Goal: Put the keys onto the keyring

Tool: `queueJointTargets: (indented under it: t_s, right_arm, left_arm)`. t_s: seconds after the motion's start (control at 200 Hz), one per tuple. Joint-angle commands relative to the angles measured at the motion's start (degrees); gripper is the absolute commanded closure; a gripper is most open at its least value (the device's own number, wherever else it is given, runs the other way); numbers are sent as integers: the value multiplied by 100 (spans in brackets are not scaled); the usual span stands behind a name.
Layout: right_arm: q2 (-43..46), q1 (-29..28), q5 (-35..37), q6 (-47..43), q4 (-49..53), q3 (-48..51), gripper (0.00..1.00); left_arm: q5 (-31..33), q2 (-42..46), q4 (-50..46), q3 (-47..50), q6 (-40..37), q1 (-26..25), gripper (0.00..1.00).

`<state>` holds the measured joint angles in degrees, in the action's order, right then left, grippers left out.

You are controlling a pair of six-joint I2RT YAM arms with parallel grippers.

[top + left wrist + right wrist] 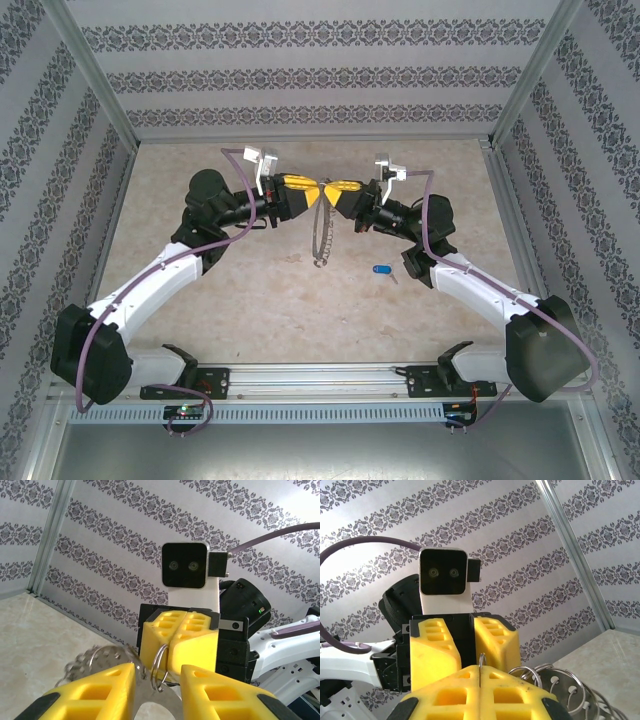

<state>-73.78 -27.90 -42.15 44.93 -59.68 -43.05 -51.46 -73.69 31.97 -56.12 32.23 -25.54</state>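
Two white arms rise from the near edge of the counter [250,300] and lean inward, meeting tip to tip above its far half. Nearer than that meeting point, the small blue-headed key [381,269] lies flat on the counter, just beside the right forearm and well apart from the keyring [320,240], touched by neither arm. Farther in, the keyring hangs off the counter as a silvery chain-like loop, dangling straight down from where the two sets of fingers face each other. The left gripper [314,191] has its jaws partly apart and is not yet grasping the keyring: in the left wrist view, flat silver metal shows through the gap between its yellow fingers [100,692], and a fringe of small silver discs spills out to the left of them. The right gripper [330,191] is clenched with its jaws pressed together, pinching a thin wire ring of the keyring that stands up from the seam between them in the right wrist view, with more rings fanned out to the right. Each wrist view looks straight at the opposite gripper and its camera [186,565]. Beyond everything stand walls [300,60] with grey floral stripes
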Motion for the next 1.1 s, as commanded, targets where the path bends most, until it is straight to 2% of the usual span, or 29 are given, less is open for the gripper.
queueJointTargets:
  t_s: [0.0, 0.57, 0.714, 0.929, 1.039, 1.099]
  right_arm:
    - [31, -35, -166, 55, -402, -63, 100]
    - [4, -22, -195, 42, -377, -90, 100]
    - [2, -17, -192, 42, -378, -81, 100]
    - [6, -22, -231, 63, -361, -50, 100]
    - [23, -15, -237, 67, -293, -37, 100]
    - [45, 46, -189, 107, -220, -14, 74]
  left_arm:
    - [-266, 68, -140, -277, -221, -42, 70]
    - [-541, -159, -314, -327, -252, -47, 71]
    - [-533, -168, -306, -313, -277, -55, 79]
    - [-492, -164, -325, -345, -354, -56, 100]
    - [-444, -138, -557, -378, -593, -50, 100]
    - [-437, -108, -865, -446, -899, -55, 100]
